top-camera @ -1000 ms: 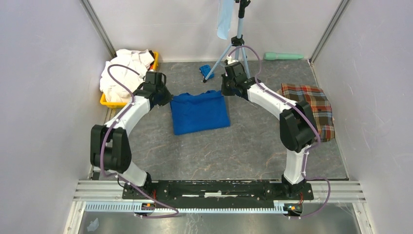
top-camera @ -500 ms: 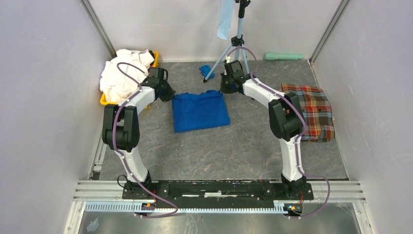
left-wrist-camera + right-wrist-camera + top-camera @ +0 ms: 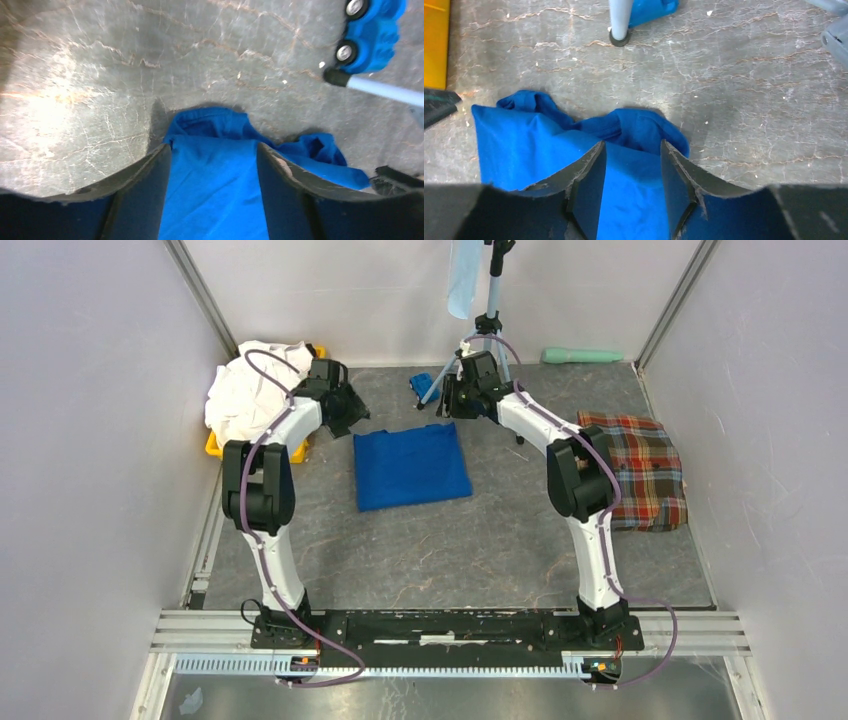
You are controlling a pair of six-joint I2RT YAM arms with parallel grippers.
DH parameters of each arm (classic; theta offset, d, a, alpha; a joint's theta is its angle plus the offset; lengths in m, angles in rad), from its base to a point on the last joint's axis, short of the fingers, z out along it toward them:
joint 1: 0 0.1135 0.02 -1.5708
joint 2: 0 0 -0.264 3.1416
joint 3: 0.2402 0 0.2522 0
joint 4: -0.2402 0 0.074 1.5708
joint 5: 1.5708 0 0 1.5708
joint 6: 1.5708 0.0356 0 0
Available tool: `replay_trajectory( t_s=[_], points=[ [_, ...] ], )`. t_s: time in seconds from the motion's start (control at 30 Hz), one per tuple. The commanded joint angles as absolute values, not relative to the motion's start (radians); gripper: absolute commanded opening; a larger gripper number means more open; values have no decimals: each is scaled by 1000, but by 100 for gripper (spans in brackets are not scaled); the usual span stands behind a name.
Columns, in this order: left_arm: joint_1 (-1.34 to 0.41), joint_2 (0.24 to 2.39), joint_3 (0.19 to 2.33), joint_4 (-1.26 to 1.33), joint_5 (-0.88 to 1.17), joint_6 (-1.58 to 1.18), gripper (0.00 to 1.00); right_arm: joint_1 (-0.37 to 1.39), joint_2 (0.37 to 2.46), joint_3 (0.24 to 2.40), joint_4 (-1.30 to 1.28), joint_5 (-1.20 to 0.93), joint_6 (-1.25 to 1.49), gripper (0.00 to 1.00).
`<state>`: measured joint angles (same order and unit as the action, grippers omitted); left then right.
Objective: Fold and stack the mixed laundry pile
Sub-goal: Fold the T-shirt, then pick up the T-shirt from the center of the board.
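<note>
We see our right gripper (image 3: 631, 150) at six o'clock, its dark fingers (image 3: 586, 187) spread apart over the royal-blue T-shirt (image 3: 519, 145), whose bunched edge lies on the grey marbled table (image 3: 749, 100) just ahead of the tips. Toward twelve o'clock a pale tripod leg (image 3: 619, 15) ends in a black foot just beside a bright-blue object (image 3: 651, 10), and at ten o'clock sits the edge of a yellow bin (image 3: 434, 45).

The royal-blue T-shirt (image 3: 215, 210) is running off the bottom edge beneath the left gripper (image 3: 214, 146); ahead-right, a blue wheeled toy (image 3: 376, 36) is being cropped.
</note>
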<state>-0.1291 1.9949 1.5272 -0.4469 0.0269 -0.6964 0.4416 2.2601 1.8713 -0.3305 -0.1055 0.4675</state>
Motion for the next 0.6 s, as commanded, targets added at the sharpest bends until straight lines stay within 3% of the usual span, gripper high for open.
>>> replay_trajectory(
  t_s=[0.0, 0.1, 0.27, 0.4, 0.57],
  points=[
    [-132, 1917, 1652, -578, -90, -628, 75, 433, 2110, 1856, -269, -111, 422, 51],
    [-168, 1823, 1618, -616, -171, -593, 78, 444, 1949, 1625, -185, -86, 407, 53],
    [-246, 1733, 1475, -556, -105, -554, 50, 497, 1805, 1320, -7, -176, 408, 37],
    [-284, 1782, 1454, -526, -71, -530, 40, 548, 1847, 1295, 12, -214, 379, 27],
    [-284, 1879, 1485, -518, -80, -515, 37, 552, 1907, 1296, 3, -202, 375, 22]
  ],
)
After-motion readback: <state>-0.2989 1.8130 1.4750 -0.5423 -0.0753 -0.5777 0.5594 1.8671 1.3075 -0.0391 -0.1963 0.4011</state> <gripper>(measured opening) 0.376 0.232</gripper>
